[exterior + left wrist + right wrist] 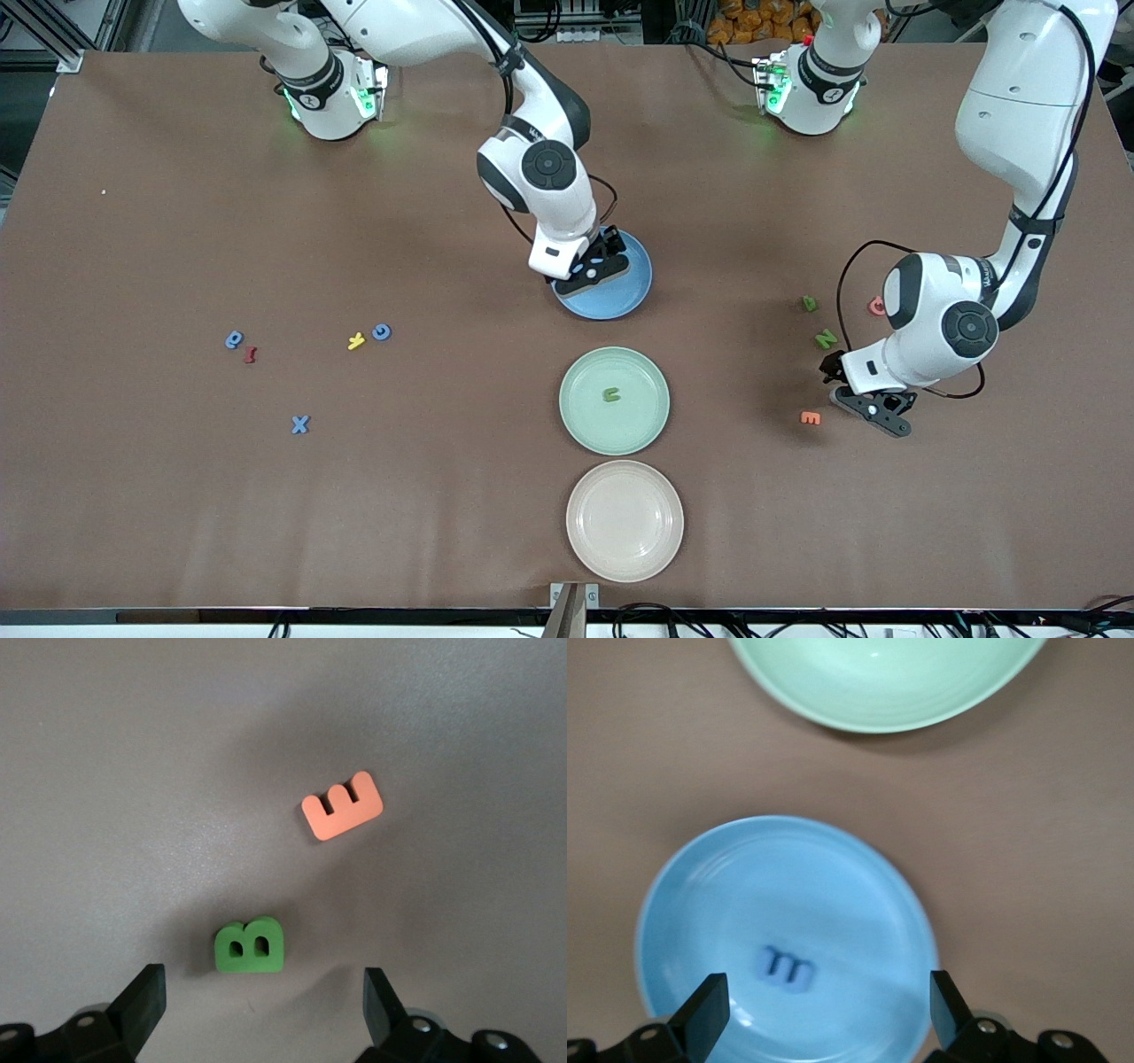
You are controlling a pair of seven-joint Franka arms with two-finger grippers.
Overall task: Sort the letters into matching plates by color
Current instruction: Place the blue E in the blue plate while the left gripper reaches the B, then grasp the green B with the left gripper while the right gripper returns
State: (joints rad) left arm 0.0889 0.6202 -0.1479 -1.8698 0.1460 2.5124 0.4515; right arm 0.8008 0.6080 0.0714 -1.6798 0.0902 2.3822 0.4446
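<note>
My right gripper (599, 266) (828, 997) hangs open over the blue plate (623, 299) (833, 886). A blue letter (787, 967) lies loose in that plate, below the jaws. The mint green plate (640, 427) (877, 691), nearer the front camera, holds one green letter (611, 394). My left gripper (875, 414) (264, 992) is open and low over the table, just above a green B (249, 947) with nothing between its fingers. Two more green letters (809, 304) (826, 338) lie beside the left arm. Three blue letters (234, 339) (382, 332) (300, 424) lie toward the right arm's end.
An orange E (810, 417) (341, 805) lies close to the green B. A pink letter (876, 306) sits by the left arm's wrist. A yellow letter (356, 341) and a red one (251, 354) lie among the blue ones. A cream plate (625, 549) stands nearest the front camera.
</note>
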